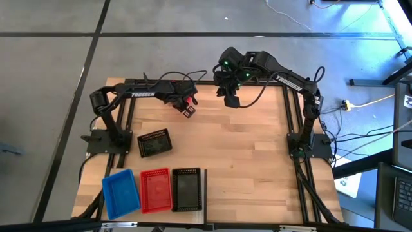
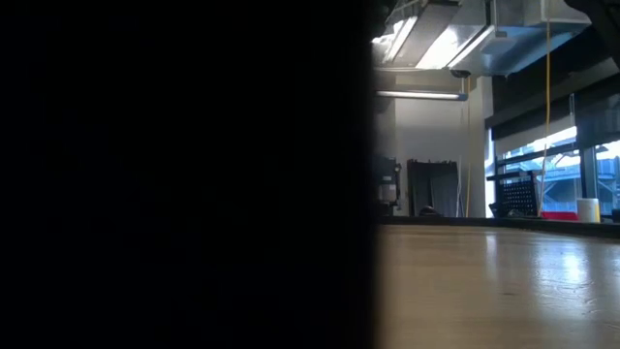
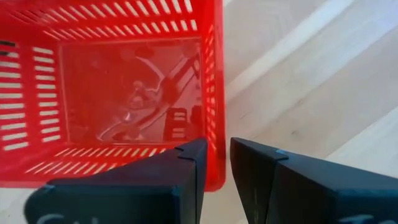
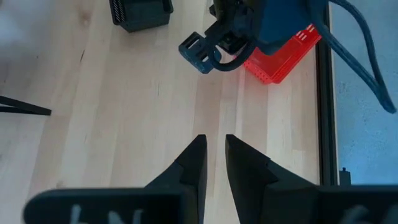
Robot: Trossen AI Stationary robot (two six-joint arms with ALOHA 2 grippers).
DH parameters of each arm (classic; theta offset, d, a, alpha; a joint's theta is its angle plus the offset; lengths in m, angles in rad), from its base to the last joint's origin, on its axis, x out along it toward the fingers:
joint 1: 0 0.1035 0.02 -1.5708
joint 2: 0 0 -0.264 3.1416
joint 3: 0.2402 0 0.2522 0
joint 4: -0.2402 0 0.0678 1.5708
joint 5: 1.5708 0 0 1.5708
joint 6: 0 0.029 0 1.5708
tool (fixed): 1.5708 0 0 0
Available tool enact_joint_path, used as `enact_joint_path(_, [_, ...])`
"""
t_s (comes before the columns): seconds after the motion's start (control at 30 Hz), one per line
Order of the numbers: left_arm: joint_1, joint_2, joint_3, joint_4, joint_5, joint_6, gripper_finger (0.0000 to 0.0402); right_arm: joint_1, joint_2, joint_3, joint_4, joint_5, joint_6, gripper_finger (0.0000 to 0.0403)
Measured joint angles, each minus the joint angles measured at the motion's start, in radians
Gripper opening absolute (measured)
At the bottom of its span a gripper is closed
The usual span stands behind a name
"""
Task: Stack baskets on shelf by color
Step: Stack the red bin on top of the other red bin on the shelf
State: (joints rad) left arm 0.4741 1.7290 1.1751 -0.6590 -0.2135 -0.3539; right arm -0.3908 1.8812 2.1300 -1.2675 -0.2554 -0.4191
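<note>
Right, pale plank desk (image 1: 244,148) w/ black frame, grey tiled floor (image 1: 51,77) round it. Near edge: blue (image 1: 121,192), red (image 1: 155,189), black mesh baskets (image 1: 186,189) in a row. Farther back, left pincer (image 3: 214,163) clamps red basket's (image 3: 112,93) slotted wall; right pincer (image 4: 212,155) narrow, empty.

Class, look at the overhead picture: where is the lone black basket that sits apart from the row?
In the high view the black basket sits on the table's left side, near the left arm's base, above the blue, red and black row.
</note>
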Motion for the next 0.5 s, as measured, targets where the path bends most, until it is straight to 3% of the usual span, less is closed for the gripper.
enact_joint_path(0.37, [-0.001, 0.068, 0.000, 0.015, 0.023, 0.055, 0.0061, -0.001, 0.000, 0.000, 0.000, 0.000, 0.030, 0.0058])
enact_joint_path(0.5, [-0.006, 0.056, 0.000, 0.013, 0.017, 0.098, 0.0030, -0.001, 0.000, 0.000, 0.000, 0.000, 0.030, 0.0058])
